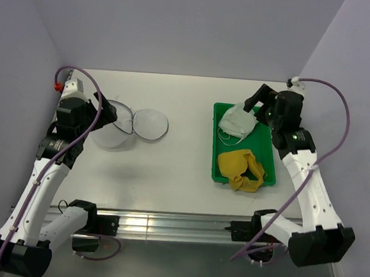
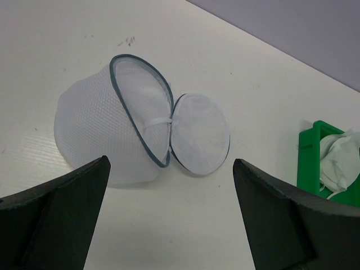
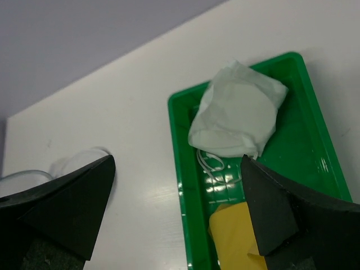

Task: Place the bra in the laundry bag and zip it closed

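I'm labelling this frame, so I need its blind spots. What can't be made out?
Mustard-yellow fabric bra: right wrist view, cut off by the bottom edge.
Round white mesh laundry bag: zipper pull too small to find in any view.
Green plastic tray: left wrist view, mostly past the right edge.

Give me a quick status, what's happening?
Left gripper open, facing laundry bag, unzipped. Right gripper open above green tray. Bra in tray, untouched. White garment beside it, not covering.
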Motion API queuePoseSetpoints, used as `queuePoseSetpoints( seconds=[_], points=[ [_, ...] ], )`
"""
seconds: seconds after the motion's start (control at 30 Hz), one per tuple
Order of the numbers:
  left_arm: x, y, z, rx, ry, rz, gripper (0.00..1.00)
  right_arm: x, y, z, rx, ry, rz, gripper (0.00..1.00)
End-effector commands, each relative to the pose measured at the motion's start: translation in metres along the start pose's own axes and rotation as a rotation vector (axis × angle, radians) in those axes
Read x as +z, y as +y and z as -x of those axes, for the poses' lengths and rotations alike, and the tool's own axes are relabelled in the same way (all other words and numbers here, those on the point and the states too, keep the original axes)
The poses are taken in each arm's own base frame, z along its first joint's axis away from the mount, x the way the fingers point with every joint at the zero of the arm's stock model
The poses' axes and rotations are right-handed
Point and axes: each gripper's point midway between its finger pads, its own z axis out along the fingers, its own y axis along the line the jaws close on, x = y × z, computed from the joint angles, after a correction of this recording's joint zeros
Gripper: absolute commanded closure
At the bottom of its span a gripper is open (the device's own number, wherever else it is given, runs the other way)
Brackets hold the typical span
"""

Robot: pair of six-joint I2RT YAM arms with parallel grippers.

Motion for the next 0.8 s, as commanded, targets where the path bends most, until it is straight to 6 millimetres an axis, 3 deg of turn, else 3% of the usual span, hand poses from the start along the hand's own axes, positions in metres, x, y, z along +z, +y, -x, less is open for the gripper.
queuePoseSetpoints(
  seconds=[0.0,0.13,0.2,0.3,0.37,0.67,0.77],
  points=[
    [-0.004,-0.008,0.009,-0.002,-0.031,-0.042,0.01,0.019,-0.009,-0.040,-0.065,0.147,-0.075,0.00],
    [-0.002,-0.011,0.007,-0.005,-0.021,-0.057,0.01,0.023,-0.039,-0.068,-0.100,0.205,-0.228,0.09],
    [-0.002,-0.013,0.005,-0.005,-0.011,-0.065,0.01,0.016,-0.046,-0.075,-0.070,0.205,-0.250,0.11],
    [-0.002,-0.015,0.004,-0.008,-0.006,-0.075,0.01,-0.002,-0.066,-0.101,-0.029,0.236,-0.289,0.14],
    [-0.002,-0.016,0.005,-0.008,-0.007,-0.079,0.01,-0.015,-0.064,-0.102,-0.004,0.222,-0.255,0.15],
    [-0.003,-0.019,0.003,-0.012,0.000,-0.094,0.01,-0.051,-0.049,-0.157,0.033,0.355,-0.185,0.18],
    [-0.004,-0.020,0.003,-0.013,0.000,-0.101,0.01,-0.058,-0.060,-0.167,0.065,0.353,-0.212,0.18]
  ],
)
